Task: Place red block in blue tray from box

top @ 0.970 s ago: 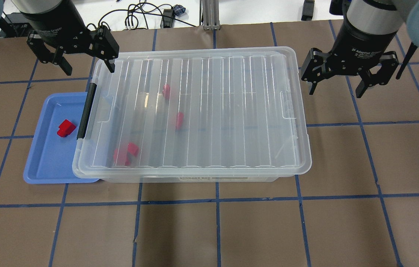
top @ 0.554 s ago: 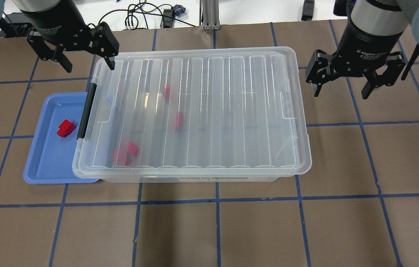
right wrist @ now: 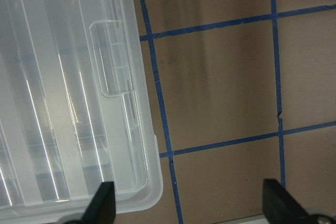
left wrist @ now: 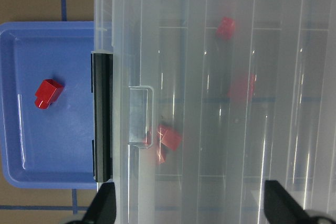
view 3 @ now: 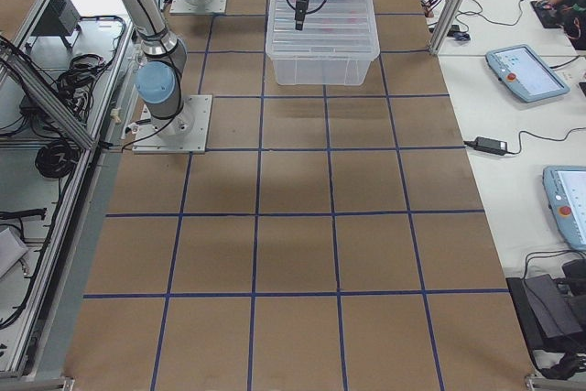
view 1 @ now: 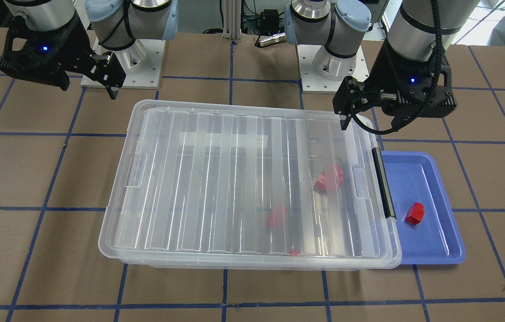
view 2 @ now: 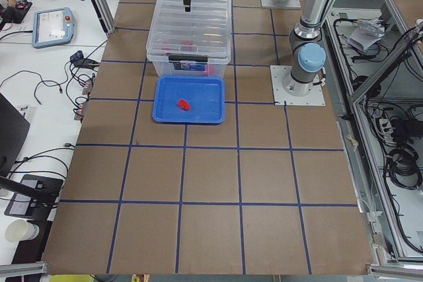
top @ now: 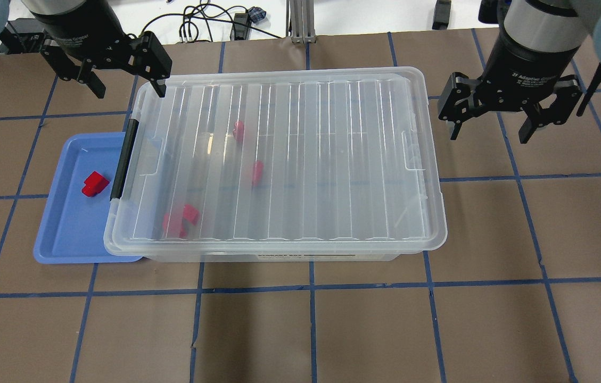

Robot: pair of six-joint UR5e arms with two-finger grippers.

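A small red block (top: 95,183) lies in the blue tray (top: 74,229), also in the front view (view 1: 414,213) and the left wrist view (left wrist: 48,93). The clear box (top: 305,159) stands beside the tray with its ribbed lid shut and overhanging the tray's edge. Two more small red blocks (top: 238,130) (top: 257,172) and a wider notched red piece (top: 180,221) show blurred through the lid. My left gripper (top: 131,93) is open and empty, above the box's far left corner. My right gripper (top: 488,135) is open and empty, above the table off the box's right end.
The black latch bar (top: 123,159) sits on the box's short end by the tray. The table is brown paper with a blue tape grid (top: 311,290). Cables (top: 210,24) lie beyond the far edge.
Both grippers have barely moved, still open. The right one shifted slightly right. The blocks, box and tray have not moved.
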